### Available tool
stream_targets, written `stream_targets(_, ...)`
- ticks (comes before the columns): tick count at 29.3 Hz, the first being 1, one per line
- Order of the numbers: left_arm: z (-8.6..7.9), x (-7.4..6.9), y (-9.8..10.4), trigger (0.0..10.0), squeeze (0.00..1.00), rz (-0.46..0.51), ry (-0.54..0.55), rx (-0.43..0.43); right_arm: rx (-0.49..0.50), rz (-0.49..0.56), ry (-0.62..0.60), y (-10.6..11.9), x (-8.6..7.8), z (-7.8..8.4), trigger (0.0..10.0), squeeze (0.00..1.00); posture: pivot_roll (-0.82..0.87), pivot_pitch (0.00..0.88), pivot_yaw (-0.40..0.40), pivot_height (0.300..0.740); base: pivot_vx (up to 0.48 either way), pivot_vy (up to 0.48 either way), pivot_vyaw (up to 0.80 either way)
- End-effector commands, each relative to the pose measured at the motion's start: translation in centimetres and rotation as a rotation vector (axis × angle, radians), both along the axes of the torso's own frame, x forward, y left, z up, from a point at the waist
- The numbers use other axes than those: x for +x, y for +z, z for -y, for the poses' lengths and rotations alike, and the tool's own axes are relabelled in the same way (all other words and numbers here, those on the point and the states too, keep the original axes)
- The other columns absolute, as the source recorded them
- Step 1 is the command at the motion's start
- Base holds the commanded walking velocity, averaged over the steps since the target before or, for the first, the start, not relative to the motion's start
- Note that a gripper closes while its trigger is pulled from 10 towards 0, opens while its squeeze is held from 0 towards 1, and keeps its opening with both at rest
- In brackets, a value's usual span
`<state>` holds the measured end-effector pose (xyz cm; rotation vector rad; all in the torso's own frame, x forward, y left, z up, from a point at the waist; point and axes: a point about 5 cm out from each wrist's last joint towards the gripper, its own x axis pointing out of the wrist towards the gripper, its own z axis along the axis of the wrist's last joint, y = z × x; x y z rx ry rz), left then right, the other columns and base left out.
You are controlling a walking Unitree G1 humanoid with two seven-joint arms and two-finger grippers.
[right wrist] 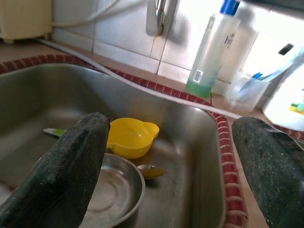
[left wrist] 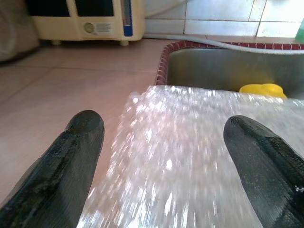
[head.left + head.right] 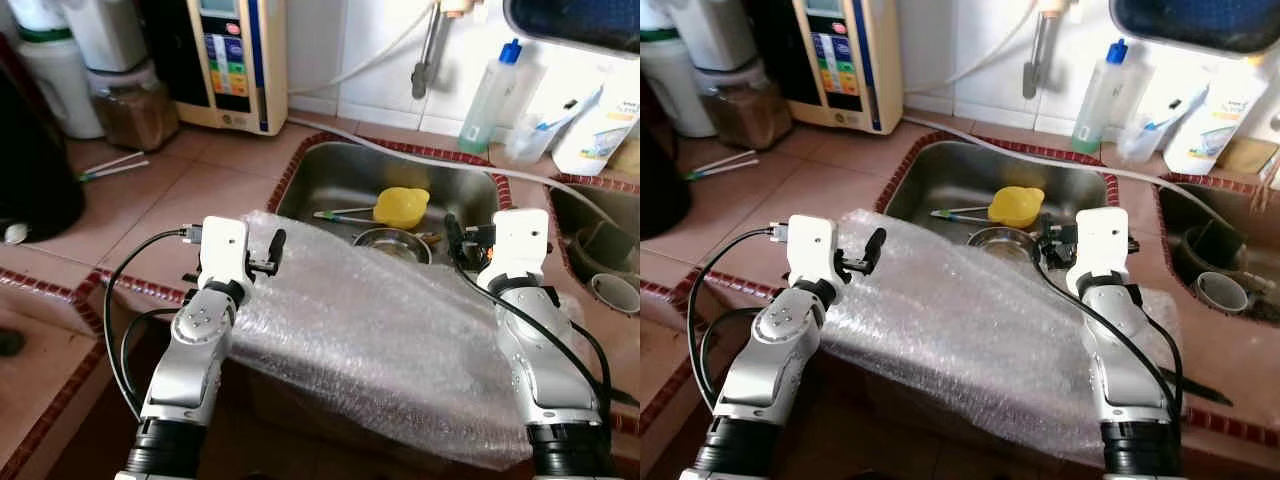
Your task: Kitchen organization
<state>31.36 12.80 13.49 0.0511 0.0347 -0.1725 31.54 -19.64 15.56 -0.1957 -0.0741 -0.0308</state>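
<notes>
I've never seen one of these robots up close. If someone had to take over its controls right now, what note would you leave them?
Left gripper: open, raised at the left edge of the clear bubble wrap sheet, holding nothing.
Right gripper: open, at the sheet's far right side, pointing into the steel sink, holding nothing.
The sheet lies draped over the sink's front rim and the tiled counter.
In the sink: a yellow plastic cup, a round steel bowl, a green-handled utensil.
Done or left: a loose sheet fits either just laid down or about to be lifted, so check the plan before moving it.
</notes>
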Motion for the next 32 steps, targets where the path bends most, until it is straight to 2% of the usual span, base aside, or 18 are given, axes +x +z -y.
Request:
stream_targets(1, 0.17, 0.03, 0.32, 10.0, 0.00, 0.007, -0.005, -0.003, 0.000, 0.012, -0.009, 0.41, 0.12, 0.48, 10.0, 0.00, -0.04, 0.000, 0.008, 0.740, -0.296, 0.000, 0.00)
stream_targets(14, 0.30, 0.00, 0.24, 10.0, 0.00, 0.002, -0.014, -0.011, 0.002, 0.018, -0.022, 0.48, 0.02, 0.68, 10.0, 0.00, -0.04, 0.000, 0.012, 0.740, -0.281, 0.000, 0.00)
stream_targets(32, 0.17, 0.03, 0.20, 10.0, 0.00, -0.004, -0.004, -0.030, 0.005, 0.014, -0.023, 0.35, -0.02, 0.57, 10.0, 0.00, -0.04, 0.000, 0.007, 0.740, 0.000, 0.000, 0.00)
